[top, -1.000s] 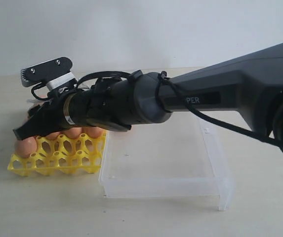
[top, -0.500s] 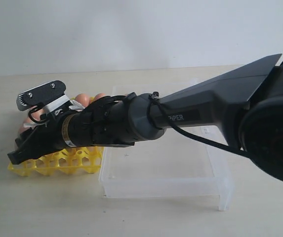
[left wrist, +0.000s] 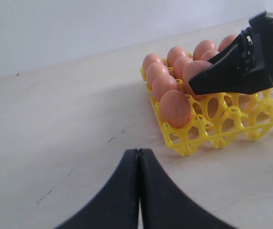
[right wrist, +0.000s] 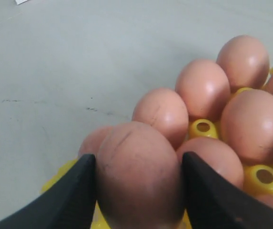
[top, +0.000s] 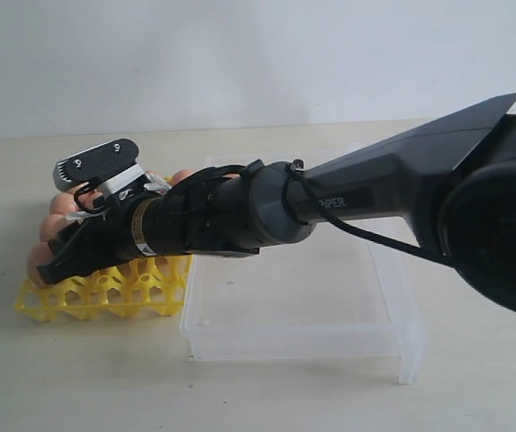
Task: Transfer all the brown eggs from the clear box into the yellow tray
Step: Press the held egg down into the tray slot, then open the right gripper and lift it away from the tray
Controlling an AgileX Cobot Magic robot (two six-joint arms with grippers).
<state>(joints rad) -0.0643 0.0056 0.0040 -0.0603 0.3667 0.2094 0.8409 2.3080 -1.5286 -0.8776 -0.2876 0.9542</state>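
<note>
Brown egg held in end effector, other brown eggs seated in yellow tray

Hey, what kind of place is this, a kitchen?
Probably a robot lab bench, not a kitchen: bare pale tabletop, blank wall, and a robot arm reaching over a yellow tray of brown eggs beside a clear box.
</note>
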